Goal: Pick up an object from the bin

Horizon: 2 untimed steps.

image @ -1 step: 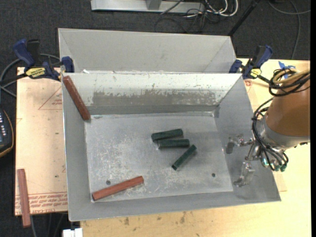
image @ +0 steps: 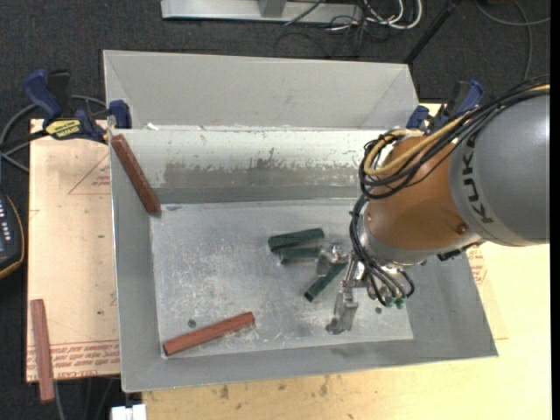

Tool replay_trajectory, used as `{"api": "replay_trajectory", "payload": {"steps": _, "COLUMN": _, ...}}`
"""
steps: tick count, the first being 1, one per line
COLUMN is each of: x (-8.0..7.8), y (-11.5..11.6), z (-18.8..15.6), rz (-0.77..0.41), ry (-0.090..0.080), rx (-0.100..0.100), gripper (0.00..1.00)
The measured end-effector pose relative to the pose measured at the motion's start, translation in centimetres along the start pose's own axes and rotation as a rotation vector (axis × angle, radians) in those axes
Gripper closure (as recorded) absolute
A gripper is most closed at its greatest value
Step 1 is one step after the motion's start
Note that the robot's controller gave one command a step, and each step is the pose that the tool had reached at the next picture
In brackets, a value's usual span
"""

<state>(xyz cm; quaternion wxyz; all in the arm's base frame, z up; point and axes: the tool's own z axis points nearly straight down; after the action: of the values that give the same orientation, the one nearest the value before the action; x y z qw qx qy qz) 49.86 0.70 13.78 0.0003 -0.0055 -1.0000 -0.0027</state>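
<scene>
- Right of the middle of the grey metal bin (image: 201,261), a small dark-green rectangular block (image: 320,283) lies tilted, just beside the pincer (image: 340,318).
- It is probably light, stiff and smooth, so take it across its narrow sides.
- I cannot tell whether the pincer is released or clenched.

Sheet-metal bin (image: 262,94): grey, matt, floor scratched and scuffed. Reddish-brown bar (image: 209,333) looks like matt wood. Dark green blocks (image: 296,239) matt, plastic-like. Arm's orange cover (image: 411,213) smooth, slightly glossy.
</scene>
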Motion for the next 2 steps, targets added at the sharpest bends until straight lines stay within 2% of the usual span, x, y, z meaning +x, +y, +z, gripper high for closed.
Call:
{"api": "replay_trajectory", "payload": {"steps": 1, "x": -5.6, "y": -0.1, "z": 6.9, "rz": -0.006, "ry": -0.010, "rx": 0.005, "gripper": 0.00}}
{"api": "replay_trajectory", "payload": {"steps": 2, "x": -7.1, "y": -3.9, "z": 6.5, "rz": 0.113, "ry": -0.006, "rx": 0.004, "gripper": 0.00}}
